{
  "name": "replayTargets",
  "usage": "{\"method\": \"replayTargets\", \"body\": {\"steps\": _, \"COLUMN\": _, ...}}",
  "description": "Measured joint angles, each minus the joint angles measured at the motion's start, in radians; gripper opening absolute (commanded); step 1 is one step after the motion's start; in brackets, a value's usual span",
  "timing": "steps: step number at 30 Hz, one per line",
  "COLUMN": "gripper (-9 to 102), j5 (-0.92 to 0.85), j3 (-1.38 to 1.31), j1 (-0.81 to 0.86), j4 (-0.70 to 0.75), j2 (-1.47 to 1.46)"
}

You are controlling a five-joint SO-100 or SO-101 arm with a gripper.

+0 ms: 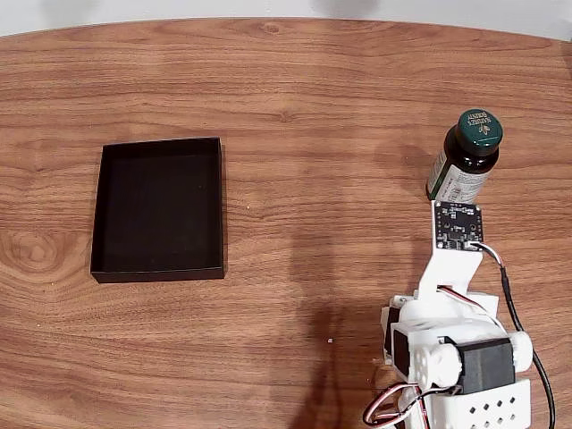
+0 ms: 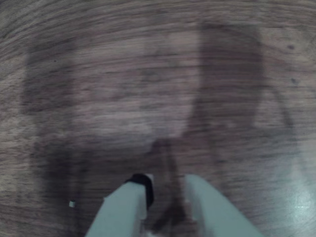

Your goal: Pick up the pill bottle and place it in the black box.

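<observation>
The small dark green glass pill bottle (image 1: 466, 161), with its round green screw cap and white printed label, stands on the wood-grain table (image 1: 313, 107) at the right of the fixed view. It appears to lean slightly, though camera perspective may account for that. The shallow rectangular matte black box (image 1: 159, 209) lies well apart from it, at the left of the same view, open side up and with nothing in it.

The white arm (image 1: 451, 340) is folded low at the lower right of the fixed view, with its wrist board just below the bottle. In the wrist view, the tool (image 2: 165, 195) shows two pale fingers nearly together with a narrow gap and nothing between them. The picture is blurred, and bare table lies ahead of the fingers.

Judgement: the step in hand is the approach, and the grasp has not begun. To do it well, the fingers should spread wider than the bottle's body before closing in. They should take the glass body below the cap, squarely from both sides. The bottle is tall and narrow, so a glancing touch could tip it. The tool should close firmly on the smooth glass before any lift.
</observation>
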Motion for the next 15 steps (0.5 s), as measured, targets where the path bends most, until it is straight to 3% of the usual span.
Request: {"method": "replayTargets", "body": {"steps": 15, "gripper": 8, "j5": -0.06, "j3": 0.0, "j1": -0.038, "j4": 0.0, "j2": 0.0}}
